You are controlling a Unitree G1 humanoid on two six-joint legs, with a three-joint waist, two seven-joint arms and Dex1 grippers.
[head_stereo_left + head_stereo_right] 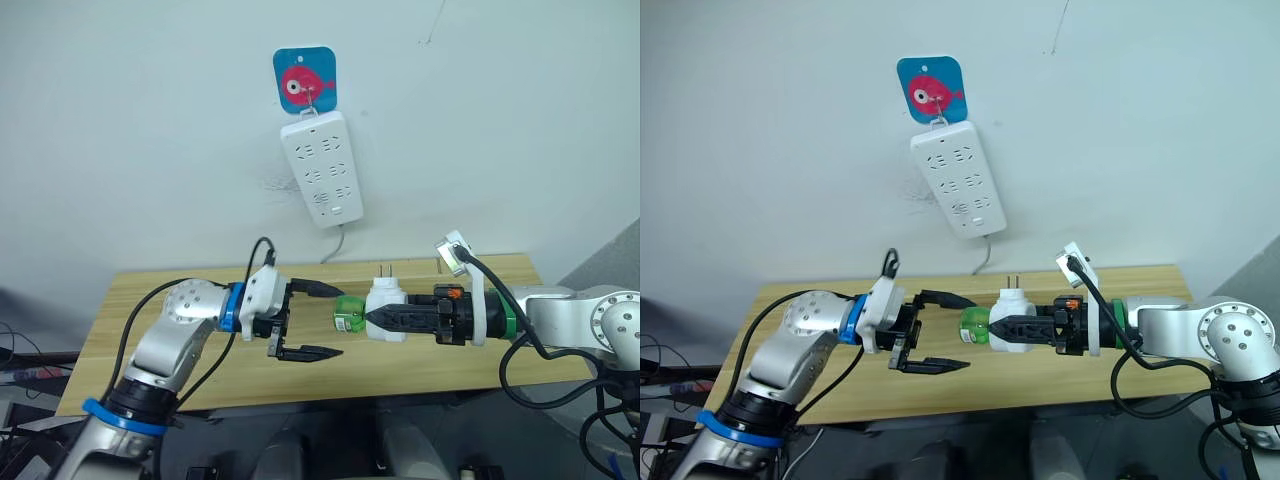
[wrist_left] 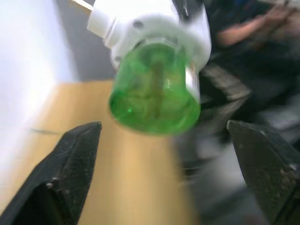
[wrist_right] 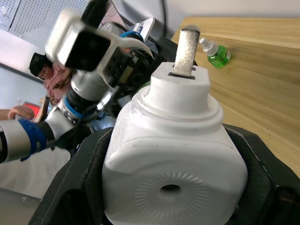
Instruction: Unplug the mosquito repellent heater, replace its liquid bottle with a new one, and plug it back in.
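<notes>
Two grippers: right gripper (image 1: 375, 318) fingers clamping mosquito repellent heater (image 1: 385, 308), left gripper (image 1: 328, 321) fingers spread wide, empty

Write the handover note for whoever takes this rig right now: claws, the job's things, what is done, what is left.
Right claw: shut on the mosquito repellent heater, held above the table, prongs pointing up.
Left claw: open, fingertips just short of the green bottle, not yet gripping.
The green bottle is in the heater's base, pointing at the left claw.
A second green bottle with a white cap lies on the table.
Power strip hangs on the wall, nothing plugged in.
Done: heater unplugged.
Left: remove the fitted bottle, fit the other, plug back into the strip.
</notes>
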